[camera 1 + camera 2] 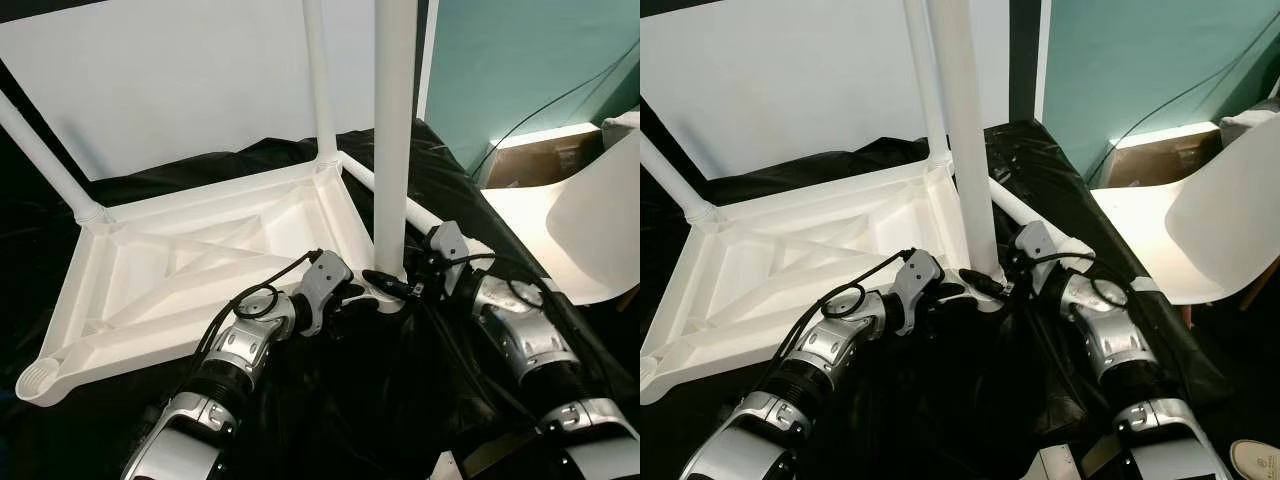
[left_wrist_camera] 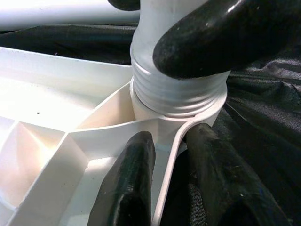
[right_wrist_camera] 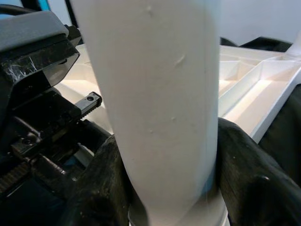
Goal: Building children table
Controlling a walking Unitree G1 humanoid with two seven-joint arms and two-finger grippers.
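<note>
No brand, label or writing can be read anywhere.

The right gripper (image 1: 400, 275) pinches the near table leg (image 1: 393, 130) just above its base; in the right wrist view its black fingers (image 3: 244, 174) press on both sides of the white tube. The left gripper (image 1: 362, 292) meets the same corner from about 9 o'clock. In the left wrist view one of its fingers (image 2: 131, 188) lies inside the corner wall of the tabletop and the other outside, straddling the rim just below the threaded collar (image 2: 174, 96); whether they actually squeeze the rim cannot be told.

The white tabletop (image 1: 200, 270) lies upside down, ribbed underside up, at the left of the head views. Two more legs stand in its corners at 12 o'clock (image 1: 320, 80) and 10 o'clock (image 1: 40, 150). An empty socket (image 1: 38, 380) shows at 8 o'clock.

It rests on crumpled black sheeting (image 1: 340, 400). A white board (image 1: 180, 80) stands behind, a teal wall (image 1: 520, 60) at 1 o'clock, and a white chair (image 1: 1200, 230) at 3 o'clock.
</note>
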